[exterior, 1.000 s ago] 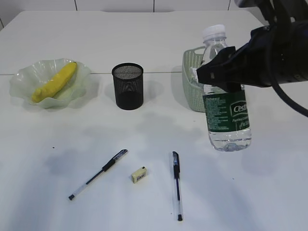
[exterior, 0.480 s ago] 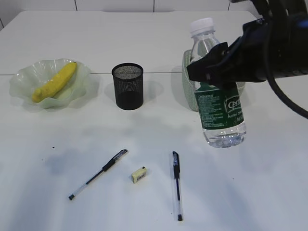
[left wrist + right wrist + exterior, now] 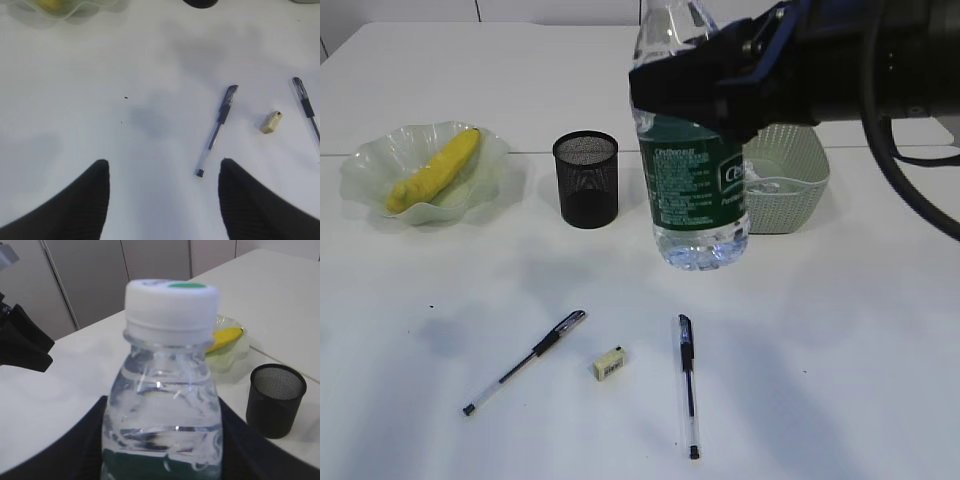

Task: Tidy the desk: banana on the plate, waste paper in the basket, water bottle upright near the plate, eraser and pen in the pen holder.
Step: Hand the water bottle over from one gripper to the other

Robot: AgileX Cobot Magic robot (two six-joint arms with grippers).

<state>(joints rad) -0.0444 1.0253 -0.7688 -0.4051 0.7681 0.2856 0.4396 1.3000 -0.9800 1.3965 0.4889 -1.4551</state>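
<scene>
My right gripper (image 3: 705, 90) is shut on the water bottle (image 3: 697, 190), clear with a green label, and holds it upright above the table between the pen holder and the basket. In the right wrist view the bottle (image 3: 165, 405) fills the space between the jaws (image 3: 162, 440). The banana (image 3: 433, 170) lies on the pale green plate (image 3: 360, 165). The black mesh pen holder (image 3: 586, 180) stands upright. Two pens (image 3: 525, 361) (image 3: 687, 380) and a small eraser (image 3: 609, 364) lie on the table in front. My left gripper (image 3: 162, 195) is open and empty above the table near one pen (image 3: 216, 130).
The green woven basket (image 3: 790, 180) stands at the back right, behind the bottle, with something pale inside. The eraser (image 3: 271, 122) and second pen (image 3: 307, 107) show at the right of the left wrist view. The table is white.
My right gripper has carried the bottle up and to the left, from in front of the basket toward the pen holder. The pens, eraser and banana have not moved.
</scene>
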